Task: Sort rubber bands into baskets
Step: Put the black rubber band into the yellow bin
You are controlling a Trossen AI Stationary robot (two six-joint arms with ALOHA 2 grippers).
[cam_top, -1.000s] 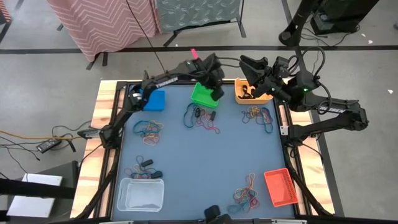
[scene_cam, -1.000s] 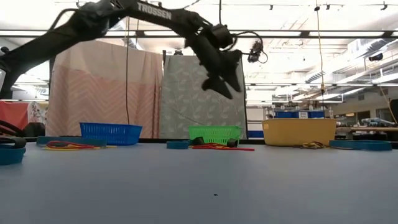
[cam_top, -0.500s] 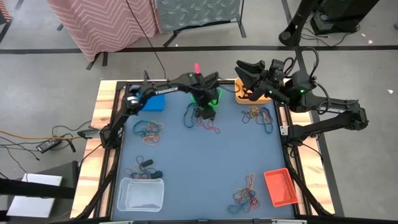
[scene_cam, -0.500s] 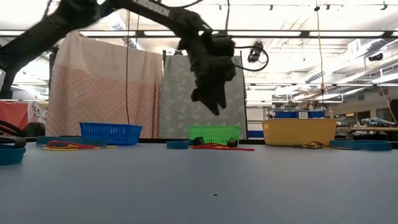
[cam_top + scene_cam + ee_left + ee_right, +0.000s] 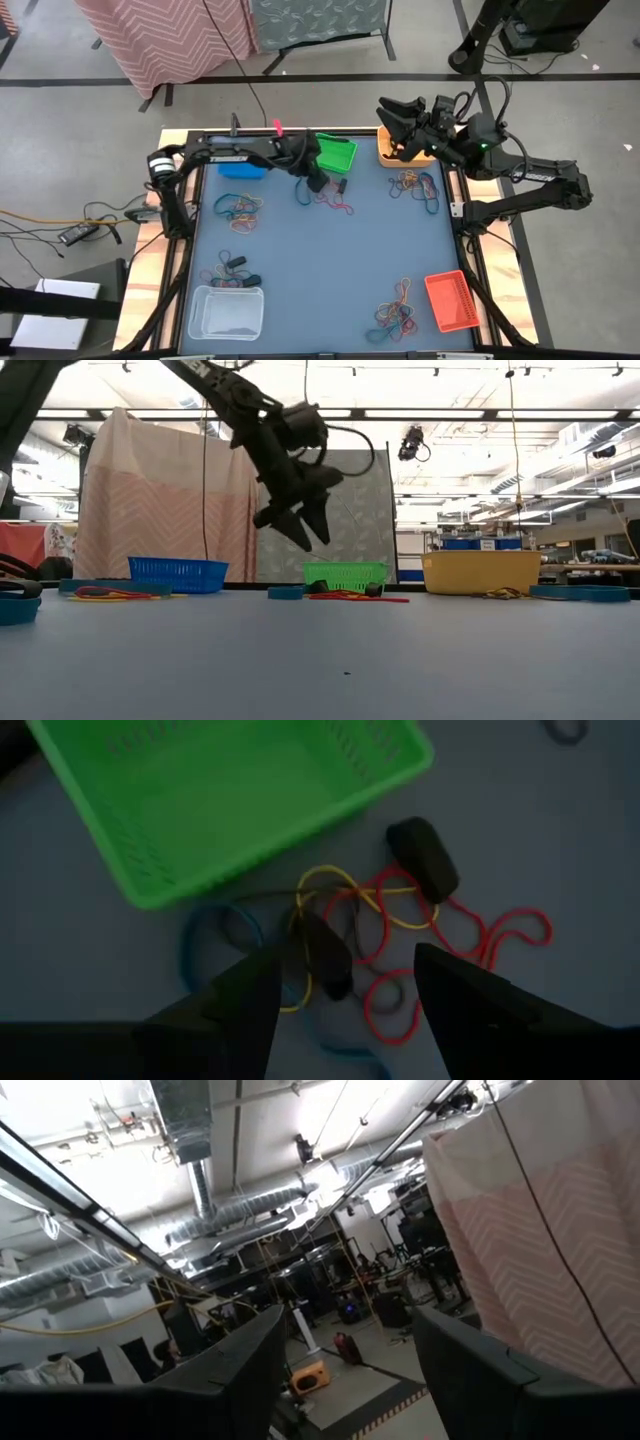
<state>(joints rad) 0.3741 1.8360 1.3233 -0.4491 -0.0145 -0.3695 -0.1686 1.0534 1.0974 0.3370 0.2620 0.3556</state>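
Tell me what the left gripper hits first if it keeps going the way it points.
Probably the mixed pile of rubber bands beside the green basket; the open left gripper aims there, though its height is unclear.

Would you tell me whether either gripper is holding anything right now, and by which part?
Nothing is held. The left gripper hangs open above the rubber bands beside the green basket; the right gripper is open too.

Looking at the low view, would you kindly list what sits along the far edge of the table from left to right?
Blue basket → green basket → yellow-orange basket. The left gripper hangs open in the air between the blue and green baskets.
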